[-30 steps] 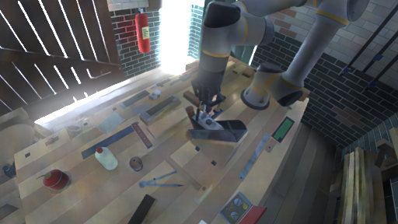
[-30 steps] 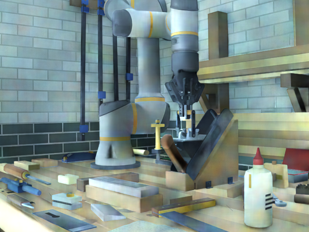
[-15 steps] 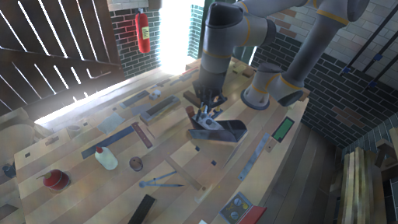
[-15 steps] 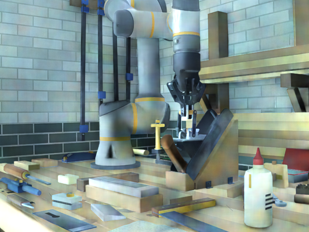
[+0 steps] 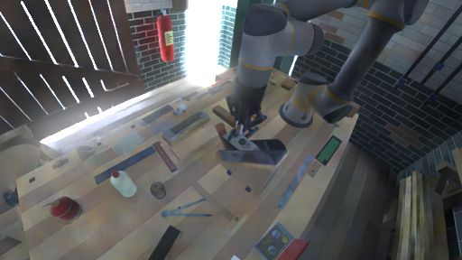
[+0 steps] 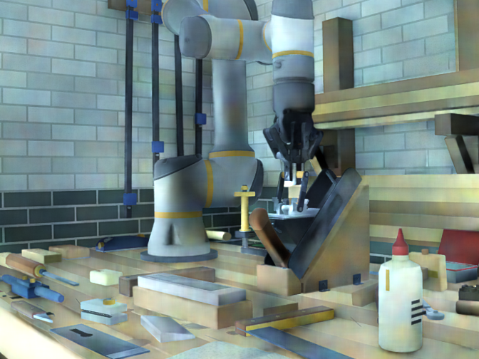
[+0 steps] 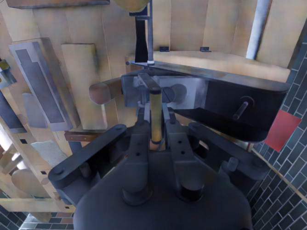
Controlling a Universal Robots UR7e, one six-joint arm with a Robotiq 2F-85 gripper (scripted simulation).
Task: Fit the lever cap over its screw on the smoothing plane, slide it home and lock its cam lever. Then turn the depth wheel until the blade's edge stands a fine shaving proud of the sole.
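The depth wheel is hidden behind my fingers and the lever, and the blade's edge at the sole cannot be seen. The smoothing plane (image 5: 252, 151) lies tilted on its side in a wooden cradle (image 6: 331, 255), sole against the slope, its brown handle (image 6: 269, 235) pointing up and outward. The grey lever cap (image 7: 166, 91) sits on the plane's bed over its screw. My gripper (image 7: 156, 114) stands directly above it, closed on the cam lever (image 7: 156, 112), a thin brass-coloured bar that stands up from the cap. The same gripper (image 6: 295, 175) shows from the side.
The cradle's sloped block (image 5: 246, 174) rises just below my fingers, with the arm's base (image 6: 179, 211) behind. A glue bottle (image 6: 399, 295), sharpening stones (image 6: 191, 291), a rule (image 5: 295, 180), dividers (image 5: 185, 211) and a red can (image 5: 65, 207) lie scattered on the bench. A shelf (image 6: 395, 99) overhangs on the right.
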